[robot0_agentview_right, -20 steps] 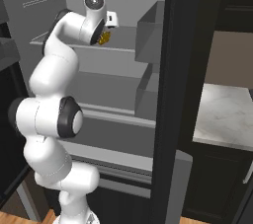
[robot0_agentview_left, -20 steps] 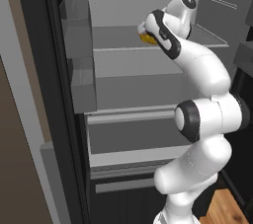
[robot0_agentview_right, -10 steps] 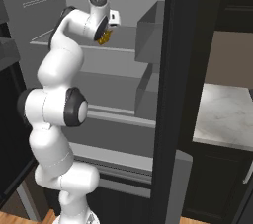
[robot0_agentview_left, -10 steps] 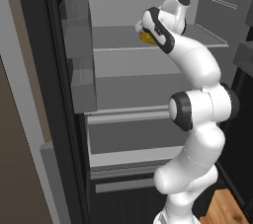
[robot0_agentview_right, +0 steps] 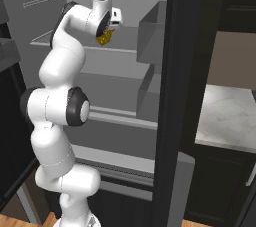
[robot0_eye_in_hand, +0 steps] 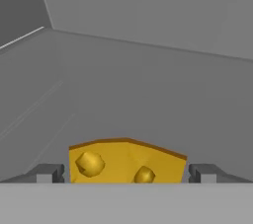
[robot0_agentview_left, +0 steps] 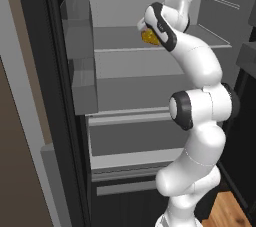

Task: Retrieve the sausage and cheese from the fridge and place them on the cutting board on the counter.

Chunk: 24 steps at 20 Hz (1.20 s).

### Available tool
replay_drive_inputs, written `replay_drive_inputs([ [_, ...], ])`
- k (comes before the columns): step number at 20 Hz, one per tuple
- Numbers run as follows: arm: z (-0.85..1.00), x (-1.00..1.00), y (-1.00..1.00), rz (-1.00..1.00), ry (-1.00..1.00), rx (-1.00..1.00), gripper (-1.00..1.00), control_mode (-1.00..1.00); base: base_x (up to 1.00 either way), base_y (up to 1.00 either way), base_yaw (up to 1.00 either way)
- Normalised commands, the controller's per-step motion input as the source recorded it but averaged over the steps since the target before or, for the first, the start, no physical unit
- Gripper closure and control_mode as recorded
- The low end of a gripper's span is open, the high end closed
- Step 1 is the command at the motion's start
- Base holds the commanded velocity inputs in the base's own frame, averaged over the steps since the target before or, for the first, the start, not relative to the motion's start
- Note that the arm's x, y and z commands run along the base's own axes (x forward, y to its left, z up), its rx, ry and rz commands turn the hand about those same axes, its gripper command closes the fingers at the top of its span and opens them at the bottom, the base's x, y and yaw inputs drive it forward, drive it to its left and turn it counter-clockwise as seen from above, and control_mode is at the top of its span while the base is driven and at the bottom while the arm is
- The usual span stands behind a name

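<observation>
Cheese (robot0_eye_in_hand: 126, 161) on the upper fridge (robot0_agentview_left: 150, 86) shelf, between the wide-spread fingertips (robot0_eye_in_hand: 47, 173) of the gripper (robot0_eye_in_hand: 126, 174), apparently not yet clamped. Later stage, judging by this: no sausage in sight in the fridge, apparently already lifted out, the cheese's trip to the cutting board left.

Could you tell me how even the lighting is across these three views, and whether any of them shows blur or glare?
Left base view: flat, even light, soft shading under the fridge shelves, no glare. Right base view: the same, with the door edge nearly black and the counter bright. Hand view: sharp, shadowless grey, the cheese crisp between the open gripper tips.
</observation>
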Motion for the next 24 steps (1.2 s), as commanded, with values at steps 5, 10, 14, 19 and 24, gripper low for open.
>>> replay_drive_inputs([
  [5, 0.0, -0.11, 0.0, 0.0, 0.0, 0.0, -1.0, -1.0, 0.0, 0.0, 0.0],
  [10, 0.0, -0.12, 0.0, 0.0, 0.0, 0.0, -1.0, -1.0, 0.0, 0.0, 0.0],
  [14, -0.03, -0.13, 0.0, 0.0, 0.0, 0.0, -1.0, -1.0, 0.0, 0.0, 0.0],
  [19, -0.11, -0.08, 0.03, 0.0, 0.0, 0.0, -1.0, -1.0, 0.0, 0.0, 0.0],
  [24, -0.08, -0.21, 0.01, 0.0, 0.0, 0.0, -1.0, -1.0, 0.0, 0.0, 0.0],
])
